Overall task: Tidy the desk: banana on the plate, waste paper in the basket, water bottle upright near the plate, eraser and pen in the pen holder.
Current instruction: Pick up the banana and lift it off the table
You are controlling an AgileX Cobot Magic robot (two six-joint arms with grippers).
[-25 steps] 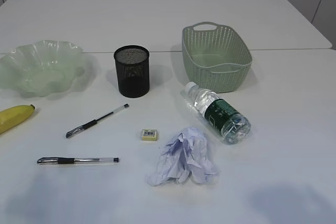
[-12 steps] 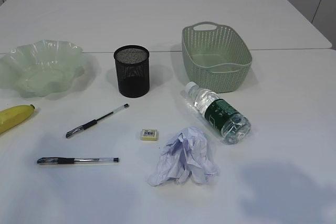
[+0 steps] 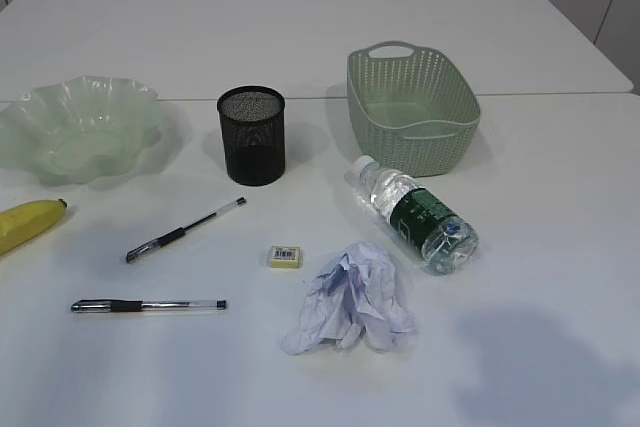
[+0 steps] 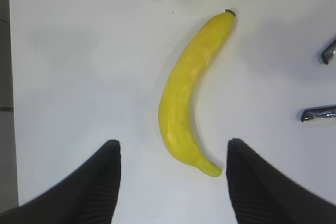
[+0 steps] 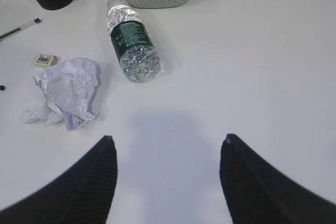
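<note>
Hanging spread and empty, left gripper (image 4: 170,153) above the banana (image 4: 190,93), right gripper (image 5: 168,148) near bottle (image 5: 132,44); nothing on the desk has shifted, so tidying is unstarted

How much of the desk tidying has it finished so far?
Nothing yet. The banana lies on the table beside the plate, under the open left gripper. Crumpled paper, lying bottle, eraser and both pens still wait.

Office: white desk (image 3: 560,197), pens (image 3: 185,230)
</note>
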